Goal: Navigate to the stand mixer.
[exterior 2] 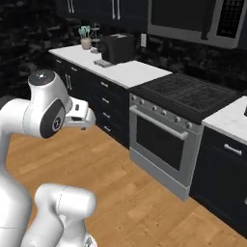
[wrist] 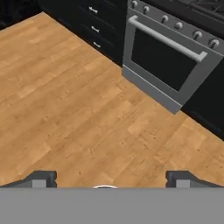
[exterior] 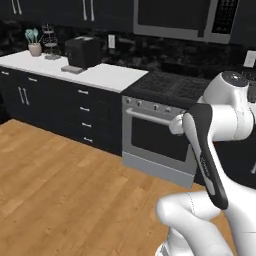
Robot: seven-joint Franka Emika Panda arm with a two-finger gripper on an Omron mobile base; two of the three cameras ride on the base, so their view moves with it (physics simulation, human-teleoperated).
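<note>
While my gripper (wrist: 111, 178) hung with its jaws spread wide and empty, pointing down at the wood floor (wrist: 65, 100), the oven (wrist: 164, 59) stood ahead and a little right of the fingertips. I could pick out no stand mixer on what I saw of the white counter (exterior: 107, 75) left of the range, only a black boxy appliance (exterior: 82, 51), a tiered rack and a pot of teal utensils. I judged the mixer lay elsewhere, so the base needed to drive on.
</note>
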